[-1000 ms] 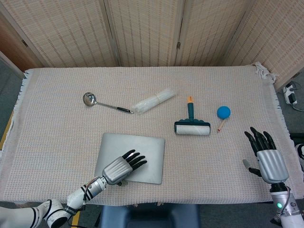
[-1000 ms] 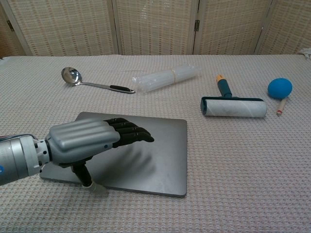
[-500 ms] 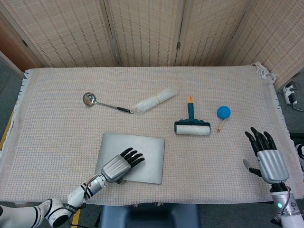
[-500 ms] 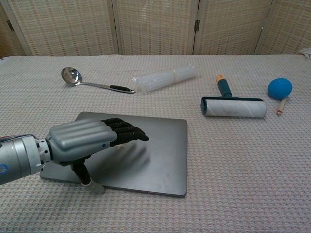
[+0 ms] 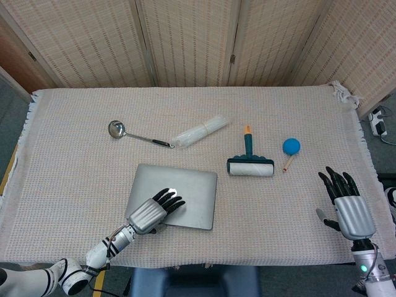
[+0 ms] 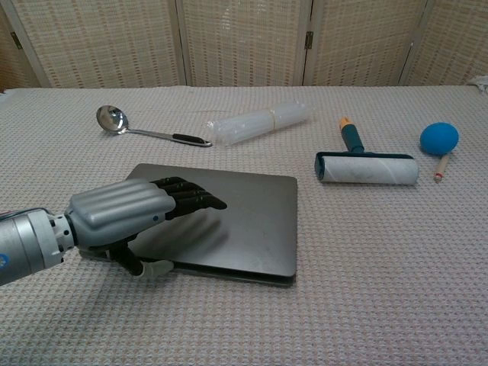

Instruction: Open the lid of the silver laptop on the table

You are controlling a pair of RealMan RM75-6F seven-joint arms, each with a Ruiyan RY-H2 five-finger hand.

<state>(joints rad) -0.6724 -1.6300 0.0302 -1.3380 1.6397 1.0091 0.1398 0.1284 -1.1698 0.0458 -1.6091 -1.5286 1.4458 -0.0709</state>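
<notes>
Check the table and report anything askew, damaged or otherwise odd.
Nothing looks spilled or damaged. The silver laptop sits slightly askew to the table edge, its front edge a little raised where the left hand pushes at it, thumb beneath. The ladle, plastic roll, lint roller and blue ball lie loosely scattered. The right hand holds nothing.

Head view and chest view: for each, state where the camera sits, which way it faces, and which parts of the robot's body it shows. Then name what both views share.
Head view: high above the near table edge, looking steeply down on the whole table; shows left hand and right hand.
Chest view: low at the near edge, facing across the table toward the screens; shows only the left hand.
Shared: laptop, ladle, lint roller, blue ball.
</notes>
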